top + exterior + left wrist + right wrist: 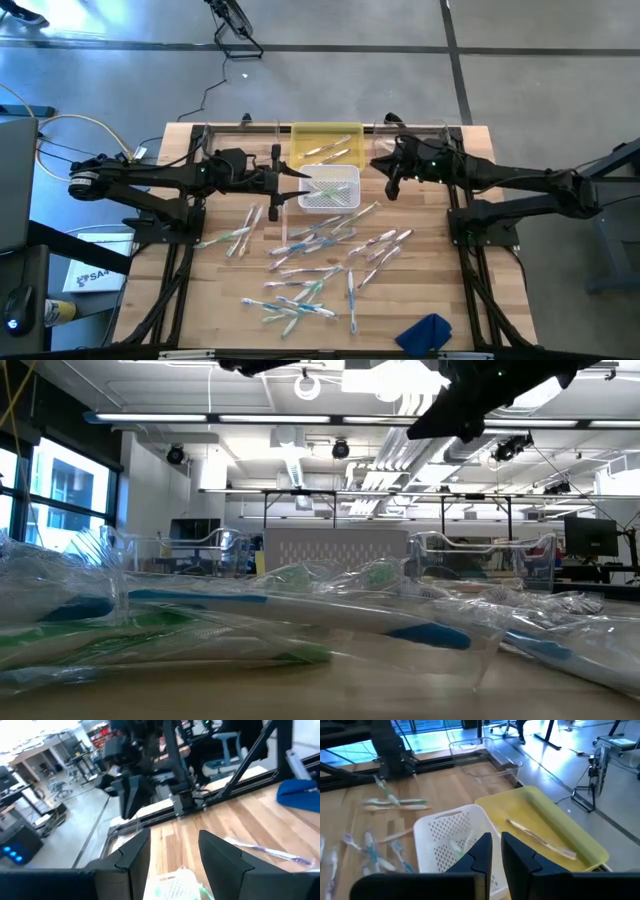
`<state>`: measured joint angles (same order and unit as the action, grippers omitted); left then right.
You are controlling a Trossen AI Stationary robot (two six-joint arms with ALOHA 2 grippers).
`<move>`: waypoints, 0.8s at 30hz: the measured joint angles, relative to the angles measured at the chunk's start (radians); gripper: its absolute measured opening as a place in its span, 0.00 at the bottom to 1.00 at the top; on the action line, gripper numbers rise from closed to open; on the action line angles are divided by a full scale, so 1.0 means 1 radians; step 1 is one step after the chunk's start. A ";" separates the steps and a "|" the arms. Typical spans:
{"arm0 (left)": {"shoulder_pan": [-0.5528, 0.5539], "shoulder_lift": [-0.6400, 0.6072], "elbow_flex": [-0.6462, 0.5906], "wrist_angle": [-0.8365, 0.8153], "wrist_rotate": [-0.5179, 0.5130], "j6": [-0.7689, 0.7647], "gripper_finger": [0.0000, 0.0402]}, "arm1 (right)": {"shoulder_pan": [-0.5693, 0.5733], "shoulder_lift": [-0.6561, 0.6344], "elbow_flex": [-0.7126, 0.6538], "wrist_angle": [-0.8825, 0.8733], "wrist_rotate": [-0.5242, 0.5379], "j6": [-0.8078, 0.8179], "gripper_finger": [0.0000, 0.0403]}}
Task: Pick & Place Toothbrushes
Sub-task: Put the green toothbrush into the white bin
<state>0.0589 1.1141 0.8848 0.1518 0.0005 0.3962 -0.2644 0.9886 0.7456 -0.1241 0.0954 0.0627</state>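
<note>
Wood underfoot for everything: found the table [220, 290] littered with toothbrushes [315, 265], most of them loose in their clear wrappers in the middle and near part, well apart from either arm. Noted a few more already lying in the white basket [352, 170] and two or so in the yellow tray [300, 130] just behind it. Saw a blue cloth [425, 333] at the near edge, untouched.

Placed the right gripper [392, 185] off the basket's right side, raised above the wood. Read its fingers in the right wrist view as drawn nearly together, with only a slit between them and nothing visible in that slit. Placed the left gripper [285, 185] at the basket's left side, fingers partly open in the left wrist view, nothing seen between them either.

Judged both claws empty, so reckoned another pick was due from the loose heap.

Feared several slips from here. Could have pinched only the slack wrapper instead of the stick, given how the film stands proud of the brushes. Could have lifted two at once, or dragged a neighbour along, where they cross and overlap. Could have come down on the wood with narrow fingers and simply pushed a brush aside. Could have bumped arm against arm, since both sat close beside the same basket.
</note>
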 joint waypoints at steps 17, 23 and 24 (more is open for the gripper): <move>-0.010 -0.030 -0.009 -0.107 0.017 0.155 0.40 | 0.042 0.000 0.000 0.000 -0.066 0.102 0.08; -0.015 -0.153 -0.143 -0.017 -0.043 0.156 0.40 | 0.085 0.000 0.000 -0.006 -0.075 0.101 0.07; -0.016 -0.187 -0.174 -0.007 -0.050 0.149 0.40 | 0.090 0.000 0.000 -0.006 -0.075 0.101 0.07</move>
<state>0.0433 0.9274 0.7113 0.1448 -0.0492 0.5452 -0.1743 0.9890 0.7456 -0.1303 0.0204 0.1634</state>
